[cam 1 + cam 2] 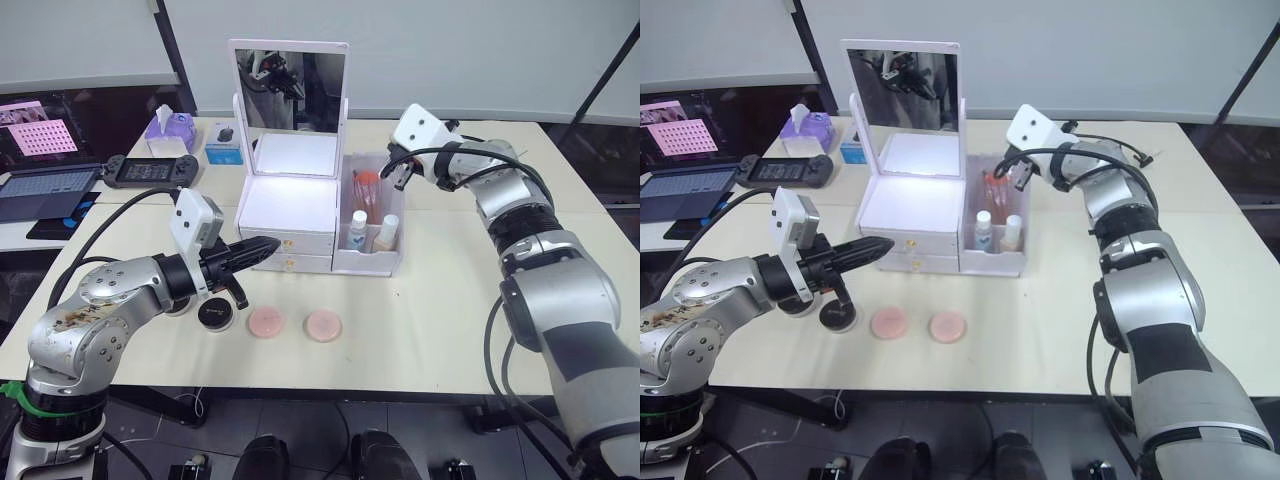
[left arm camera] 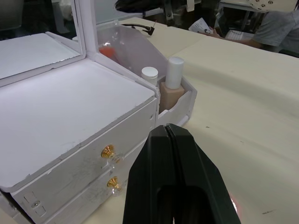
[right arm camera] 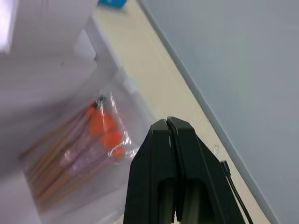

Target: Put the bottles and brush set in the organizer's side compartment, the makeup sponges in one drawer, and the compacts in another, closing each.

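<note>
Left eye view: white organizer (image 1: pixel 290 205) sits mid-table, mirror upright, both front drawers pushed in. Side bin holds the clear bottle (image 1: pixel 358 230) and the beige bottle (image 1: pixel 386 234) at the front, brush packet (image 1: pixel 366 190) standing tilted behind them, orange tips up. Left gripper (image 1: pixel 262 249) hovers just in front of the drawers, fingers pressed together, holding nothing; left wrist view shows its tips near the gold drawer knobs (image 2: pixel 108 151), not touching. Right gripper (image 1: pixel 397 172) is up over the back of the side bin, just beside the brush packet; right wrist view shows its fingers clenched and empty, the packet below them. On the table in front of the organizer: two black compacts (image 1: pixel 214 315) under the left arm, then two pink sponges (image 1: pixel 266 322) (image 1: pixel 323 325) in a row, all apart.
</note>
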You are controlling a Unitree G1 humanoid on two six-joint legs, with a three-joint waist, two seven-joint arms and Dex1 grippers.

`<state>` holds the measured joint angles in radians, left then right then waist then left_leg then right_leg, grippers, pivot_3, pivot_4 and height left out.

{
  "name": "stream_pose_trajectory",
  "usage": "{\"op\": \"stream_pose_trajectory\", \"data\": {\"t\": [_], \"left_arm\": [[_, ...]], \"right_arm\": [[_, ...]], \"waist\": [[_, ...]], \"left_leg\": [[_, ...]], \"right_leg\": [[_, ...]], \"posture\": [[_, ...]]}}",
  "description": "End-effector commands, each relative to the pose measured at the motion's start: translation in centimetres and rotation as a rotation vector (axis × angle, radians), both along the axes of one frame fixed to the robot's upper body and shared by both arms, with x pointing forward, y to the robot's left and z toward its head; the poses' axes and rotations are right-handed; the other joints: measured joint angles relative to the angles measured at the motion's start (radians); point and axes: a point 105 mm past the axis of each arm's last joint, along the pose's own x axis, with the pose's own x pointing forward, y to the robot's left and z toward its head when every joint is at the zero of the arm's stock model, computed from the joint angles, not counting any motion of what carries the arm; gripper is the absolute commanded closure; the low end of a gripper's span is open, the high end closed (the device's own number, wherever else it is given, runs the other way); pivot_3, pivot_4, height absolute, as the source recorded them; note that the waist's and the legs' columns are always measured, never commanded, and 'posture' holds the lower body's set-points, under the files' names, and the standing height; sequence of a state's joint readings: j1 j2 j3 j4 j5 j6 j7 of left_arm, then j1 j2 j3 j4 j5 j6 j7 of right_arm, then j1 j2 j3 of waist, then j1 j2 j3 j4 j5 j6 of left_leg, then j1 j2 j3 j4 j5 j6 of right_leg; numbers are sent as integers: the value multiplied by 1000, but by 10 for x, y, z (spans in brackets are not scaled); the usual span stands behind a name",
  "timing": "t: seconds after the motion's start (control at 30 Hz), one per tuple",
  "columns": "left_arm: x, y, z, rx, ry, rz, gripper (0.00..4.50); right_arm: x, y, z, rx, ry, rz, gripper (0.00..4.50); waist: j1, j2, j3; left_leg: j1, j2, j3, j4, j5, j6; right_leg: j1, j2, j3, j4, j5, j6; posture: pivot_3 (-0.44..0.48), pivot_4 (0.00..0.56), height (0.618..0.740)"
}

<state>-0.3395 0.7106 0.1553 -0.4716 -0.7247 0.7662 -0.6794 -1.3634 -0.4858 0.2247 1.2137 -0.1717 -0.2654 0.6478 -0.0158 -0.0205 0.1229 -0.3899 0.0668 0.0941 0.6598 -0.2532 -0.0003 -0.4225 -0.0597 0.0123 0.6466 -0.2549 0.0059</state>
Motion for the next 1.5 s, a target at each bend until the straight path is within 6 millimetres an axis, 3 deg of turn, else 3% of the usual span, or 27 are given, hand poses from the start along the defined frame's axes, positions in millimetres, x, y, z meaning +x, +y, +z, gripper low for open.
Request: {"op": "stream_pose_trajectory", "data": {"t": [0.03,0.1,0.2,0.27,0.33,0.43,0.6,0.67,0.7,0.77,0.87,1.03,1.23,1.43,1.5], "left_arm": [[0,4,12,11,-69,10,4500],[3,10,11,54,-77,25,4500],[11,31,14,96,-94,93,4500],[17,52,15,124,-100,149,4083],[23,74,12,145,-99,210,3559],[27,97,8,156,-97,260,2578],[19,179,2,195,-67,432,1025],[12,201,-1,196,-57,467,386],[8,213,-3,187,-51,496,53],[1,231,-12,193,-28,543,20],[-10,250,-25,194,8,589,20],[-15,261,-19,152,-24,635,20],[-11,254,-17,68,-16,650,20],[-11,221,1,5,-115,577,20],[-16,205,6,-22,-144,557,20]], "right_arm": [[-8,-8,25,69,-52,52,4469],[-15,-17,33,128,-49,87,4469],[-24,-40,28,149,-20,107,4469],[-31,-61,26,193,-4,97,4094],[-40,-88,23,230,7,69,3536],[-52,-110,19,268,20,55,2502],[-77,-147,8,473,71,56,845],[-86,-160,-1,525,91,35,143],[-91,-167,-7,558,109,23,0],[-99,-181,-12,664,119,-3,0],[-106,-193,-28,647,144,-62,0],[-111,-203,-48,658,176,-120,0],[-110,-196,-45,676,185,-95,0],[-114,-138,-22,574,352,140,0],[-125,-109,-11,531,439,276,0]], "waist": [[2,0,0],[2,0,0],[3,0,0],[4,0,0],[4,0,0],[2,1,0],[-11,1,0],[-9,1,0],[-7,1,0],[-3,1,0],[0,1,0],[4,0,1],[1,0,1],[0,0,1],[0,0,1]], "left_leg": [[0,0,0,0,0,0],[0,0,0,0,0,0],[0,0,0,0,0,0],[0,0,0,0,0,0],[0,0,0,0,0,0],[1,0,1,0,0,1],[2,2,2,-2,0,1],[3,2,3,-3,-1,1],[3,2,4,-3,-1,1],[4,2,5,-3,-1,1],[5,2,7,-3,-1,1],[4,2,7,-3,-1,2],[4,2,7,-3,-1,2],[4,2,7,-3,-2,2],[4,3,6,-3,-2,2]], "right_leg": [[0,0,0,0,0,0],[1,0,0,0,0,0],[1,0,-1,0,0,0],[1,0,-1,-1,0,0],[1,0,-1,-1,0,0],[0,0,0,-1,0,0],[0,1,0,0,-1,-1],[0,0,0,-1,-2,-2],[0,0,0,-1,-2,-2],[0,-1,0,-1,-2,-2],[1,-2,0,0,-1,-2],[0,-2,0,0,-1,-2],[0,-1,0,1,-1,-2],[0,-1,1,1,-1,-2],[-1,-1,1,1,-1,-2]], "posture": [[0,150,706],[0,150,706],[0,150,706],[0,150,706],[0,150,706],[0,150,706],[0,150,706],[0,150,706],[0,150,706],[0,150,706],[0,150,706],[0,150,706],[0,150,706],[0,150,706],[0,150,706]]}}
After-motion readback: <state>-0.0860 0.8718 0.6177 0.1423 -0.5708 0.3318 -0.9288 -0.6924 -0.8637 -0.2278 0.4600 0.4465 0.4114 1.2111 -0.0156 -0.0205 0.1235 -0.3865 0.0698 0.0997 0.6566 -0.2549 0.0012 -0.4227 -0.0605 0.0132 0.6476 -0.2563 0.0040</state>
